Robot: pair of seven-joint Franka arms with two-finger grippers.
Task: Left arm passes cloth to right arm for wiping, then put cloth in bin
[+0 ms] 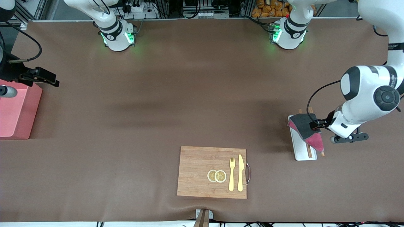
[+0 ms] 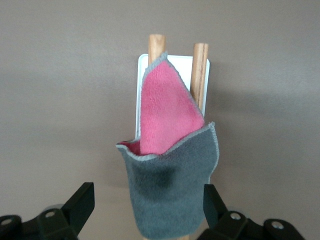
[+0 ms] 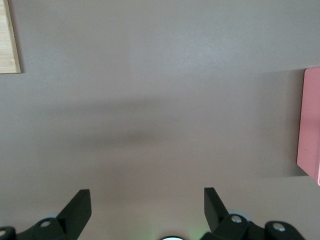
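Observation:
The cloth (image 1: 303, 125), dark grey with a crimson-pink fold showing, lies draped over two wooden sticks (image 2: 200, 65) on a white tray (image 1: 301, 151) toward the left arm's end of the table. My left gripper (image 1: 315, 126) is above the cloth and open. In the left wrist view the grey part of the cloth (image 2: 170, 190) sits between the fingers (image 2: 82, 205) of the left gripper (image 2: 148, 207), close to one and apart from the other. My right gripper (image 1: 52, 78) hangs open and empty beside the pink bin (image 1: 15, 110), over bare table. The right wrist view shows that gripper (image 3: 147, 205) and the bin's wall (image 3: 311, 125).
A wooden cutting board (image 1: 202, 171) lies near the front camera at mid table. It carries two lemon slices (image 1: 216, 176), a yellow fork (image 1: 232, 173) and a yellow knife (image 1: 240, 172). Its corner (image 3: 7, 40) shows in the right wrist view. Brown mat covers the table.

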